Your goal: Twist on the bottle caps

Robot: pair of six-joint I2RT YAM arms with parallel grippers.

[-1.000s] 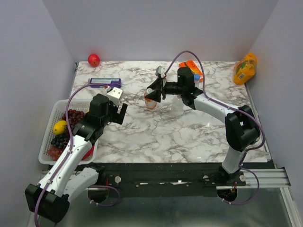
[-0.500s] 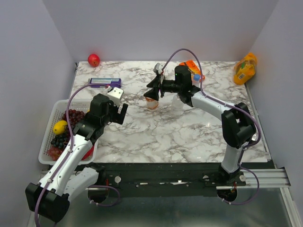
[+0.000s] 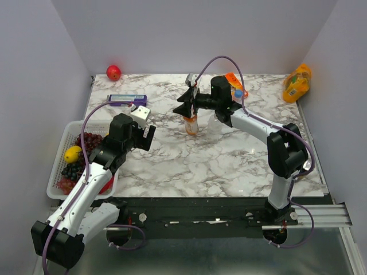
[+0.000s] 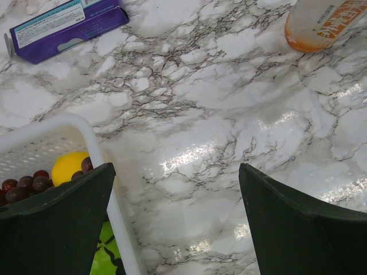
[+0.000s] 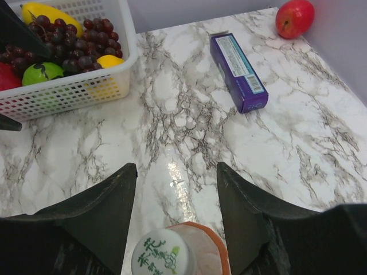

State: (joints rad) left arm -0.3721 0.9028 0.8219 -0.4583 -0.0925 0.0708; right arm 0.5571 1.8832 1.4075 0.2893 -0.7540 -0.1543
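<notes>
The bottle with orange liquid (image 3: 192,125) stands upright on the marble table just below my right gripper (image 3: 183,107). In the right wrist view its whitish cap with green print (image 5: 159,255) sits on top of the bottle (image 5: 217,255), low between my open fingers, and neither finger touches it. My right gripper (image 5: 176,169) is open. My left gripper (image 3: 148,133) is open and empty over bare marble by the basket; its view (image 4: 176,167) shows the orange bottle (image 4: 321,23) far off at the top right. A small blue cap (image 3: 238,93) shows beside the right arm. A clear bottle is in view just right of the orange one.
A white basket (image 3: 62,150) of fruit sits at the left edge, also in the left wrist view (image 4: 86,129). A purple box (image 3: 126,99) and a red apple (image 3: 113,72) lie at the back left. An orange packet (image 3: 232,81) and a yellow-orange pouch (image 3: 297,83) lie at the back right.
The orange bottle has gone from leaning under my right gripper to standing upright a little to the right. The right gripper has moved slightly back. The left arm has not moved.
</notes>
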